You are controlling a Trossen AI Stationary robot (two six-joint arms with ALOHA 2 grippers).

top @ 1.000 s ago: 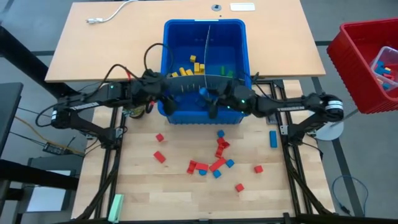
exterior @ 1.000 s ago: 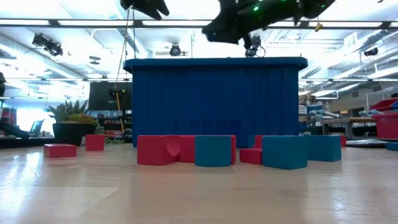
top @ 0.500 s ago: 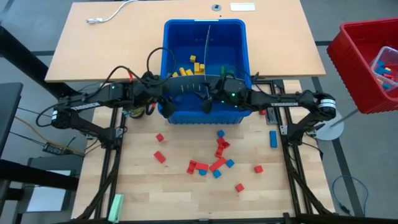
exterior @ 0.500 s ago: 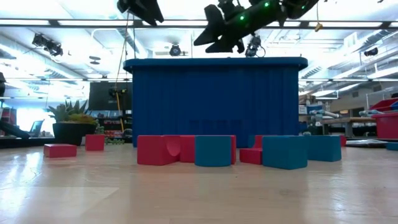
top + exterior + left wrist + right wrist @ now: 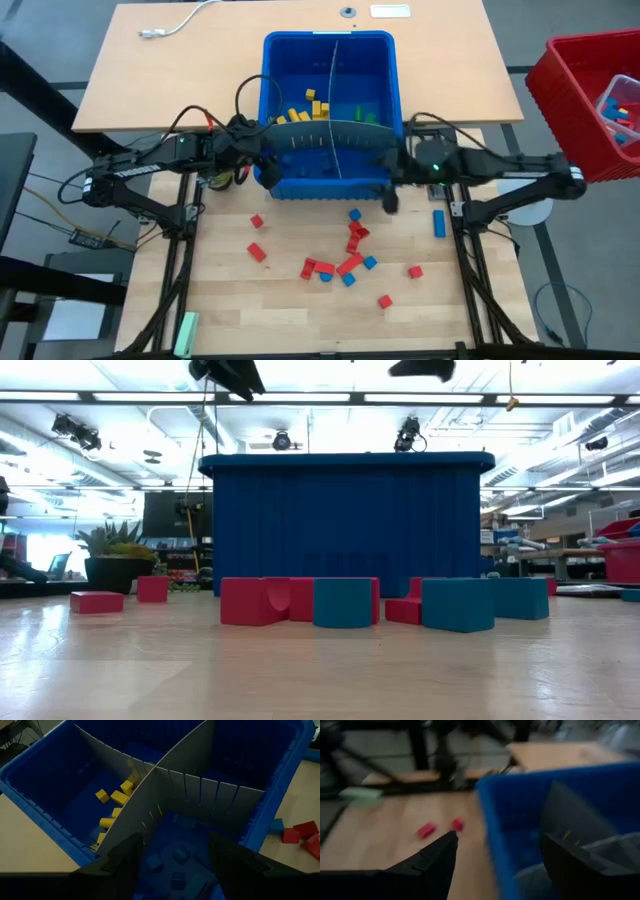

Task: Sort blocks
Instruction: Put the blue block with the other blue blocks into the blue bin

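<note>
Red and blue blocks (image 5: 348, 256) lie scattered on the wooden tabletop (image 5: 230, 300), just below the right gripper (image 5: 389, 200), which hangs spread wide and empty at the bin's (image 5: 330, 45) near right corner. Left gripper (image 5: 262, 165), also wide and empty, sits over the bin's near left rim. Yellow, green and blue blocks fill divided compartments. Bare wood surrounds the cluster.
</note>
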